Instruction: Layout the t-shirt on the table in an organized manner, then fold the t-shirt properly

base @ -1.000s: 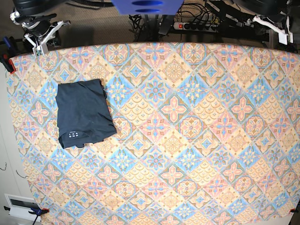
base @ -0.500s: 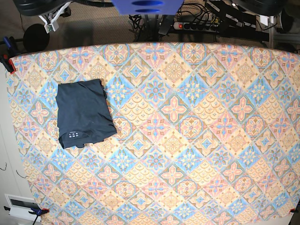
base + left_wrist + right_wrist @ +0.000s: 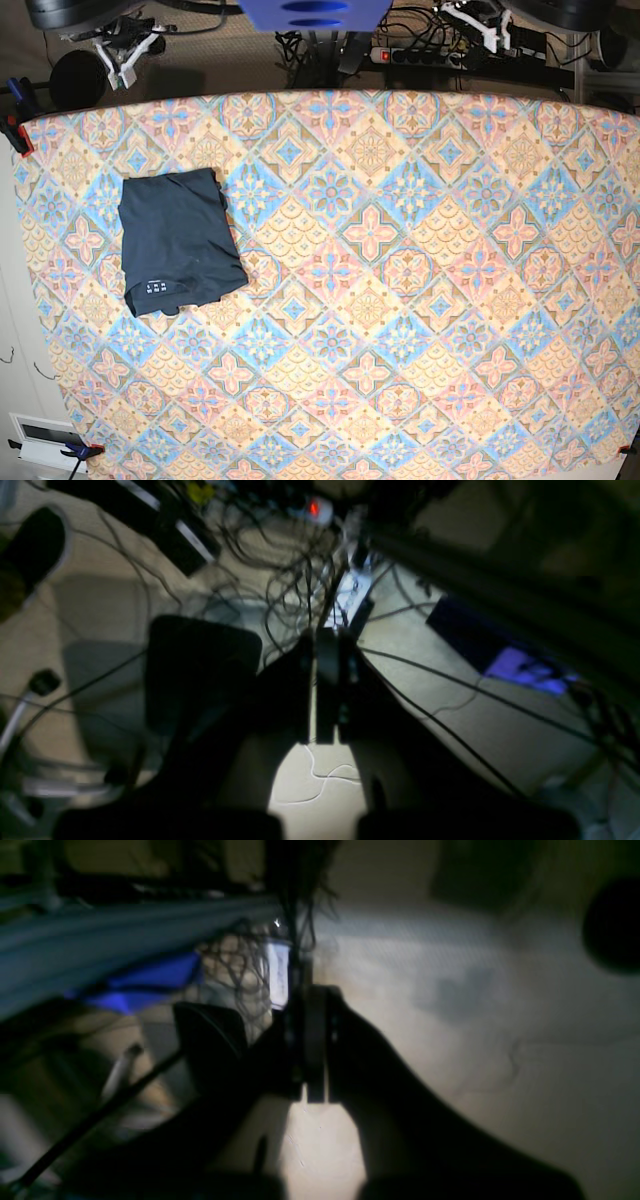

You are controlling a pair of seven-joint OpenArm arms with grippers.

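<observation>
The dark navy t-shirt (image 3: pixel 180 242) lies folded into a compact rectangle on the left part of the table (image 3: pixel 400 300), its small white label near the front edge. Both arms are drawn back beyond the table's far edge, well away from the shirt. My right gripper (image 3: pixel 125 58) hangs at the top left of the base view. My left gripper (image 3: pixel 487 24) is at the top right. In the wrist views the left gripper (image 3: pixel 326 642) and the right gripper (image 3: pixel 310 995) each show fingers pressed together with nothing between them, over the floor.
Behind the table lie a power strip (image 3: pixel 420 55) and a tangle of cables (image 3: pixel 300 580). A red clamp (image 3: pixel 14 135) grips the table's left corner. A white box (image 3: pixel 45 440) sits off the front left corner.
Both grippers have swung inward along the far edge, the right one rightward and the left one leftward. The folded t-shirt has not moved.
</observation>
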